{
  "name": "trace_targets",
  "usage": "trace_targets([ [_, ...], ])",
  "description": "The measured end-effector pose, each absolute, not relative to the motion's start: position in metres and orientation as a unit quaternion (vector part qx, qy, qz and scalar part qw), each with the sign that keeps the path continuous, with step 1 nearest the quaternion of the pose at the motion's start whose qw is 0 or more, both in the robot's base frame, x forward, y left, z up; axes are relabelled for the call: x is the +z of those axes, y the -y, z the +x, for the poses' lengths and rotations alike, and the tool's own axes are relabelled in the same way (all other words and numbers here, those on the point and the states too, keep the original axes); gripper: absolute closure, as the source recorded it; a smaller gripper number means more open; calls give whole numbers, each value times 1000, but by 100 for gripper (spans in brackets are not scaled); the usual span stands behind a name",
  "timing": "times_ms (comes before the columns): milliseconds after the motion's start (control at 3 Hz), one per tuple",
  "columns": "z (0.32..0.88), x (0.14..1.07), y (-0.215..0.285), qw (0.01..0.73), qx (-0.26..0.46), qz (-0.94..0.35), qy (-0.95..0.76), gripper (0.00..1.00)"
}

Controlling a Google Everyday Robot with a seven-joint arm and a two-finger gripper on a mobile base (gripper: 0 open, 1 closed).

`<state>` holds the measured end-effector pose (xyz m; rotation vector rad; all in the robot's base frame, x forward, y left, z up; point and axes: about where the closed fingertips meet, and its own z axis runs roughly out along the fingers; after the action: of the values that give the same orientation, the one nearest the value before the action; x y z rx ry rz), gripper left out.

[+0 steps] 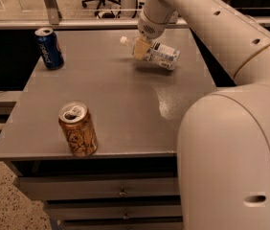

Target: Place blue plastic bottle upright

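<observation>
The blue can [48,48] far left reads Pepsi; print on the bottle [161,55], held in the gripper [141,49] over the far table [125,99], and on the gold can [78,131] is unreadable

The blue plastic bottle [163,55], clear with a white cap and pale printed label, lies sideways near the table's [125,109] far right corner, cap pointing left and tipped slightly up. The gripper [141,48] clamps it just behind the neck.

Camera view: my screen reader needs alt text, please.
The gripper holds the blue plastic bottle sideways, cap pointing left, at the grey table's far side. A blue can stands back left, a gold can front left.
</observation>
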<state>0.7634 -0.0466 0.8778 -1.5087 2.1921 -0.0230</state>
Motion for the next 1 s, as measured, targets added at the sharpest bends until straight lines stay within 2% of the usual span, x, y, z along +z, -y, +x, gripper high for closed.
trace_targets([
  [333, 751, 912, 44, 294, 49, -549, -781, 100],
  [1000, 727, 971, 44, 424, 183, -525, -715, 100],
])
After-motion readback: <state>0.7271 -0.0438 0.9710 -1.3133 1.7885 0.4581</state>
